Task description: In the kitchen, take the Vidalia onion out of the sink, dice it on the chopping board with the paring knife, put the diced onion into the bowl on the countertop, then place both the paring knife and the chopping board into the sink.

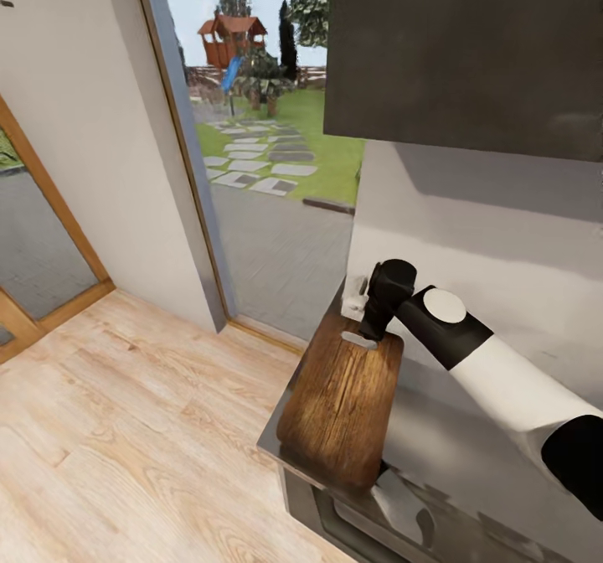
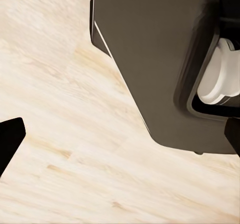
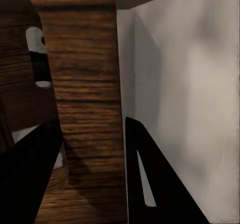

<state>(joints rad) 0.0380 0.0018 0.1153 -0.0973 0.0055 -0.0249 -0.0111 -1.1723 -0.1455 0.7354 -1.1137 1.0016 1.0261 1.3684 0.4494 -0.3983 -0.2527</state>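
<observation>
Chopping board (image 1: 342,408): tilted off the countertop (image 1: 272,439), long axis running away from the robot, near short end at or slightly past the counter edge above the wood-plank floor (image 1: 126,429). Slot-shaped handle hole (image 1: 359,339) sits at the far end, next to the wall.

Right gripper (image 1: 366,322): positioned at the handle-hole end, pointing down onto the board. In the right wrist view the board (image 3: 82,84) lies between the two dark fingers (image 3: 150,184), which stand apart w/ one board edge between them. Judgement: the far end is the grip site for moving the board. Whether the pads already clamp the wood cannot be told.

Left gripper (image 2: 120,144): hangs over the floor beside a dark cabinet (image 2: 150,59), fingertips wide apart, empty, idle.

Small white object (image 1: 355,293) behind the gripper: identity unclear.
</observation>
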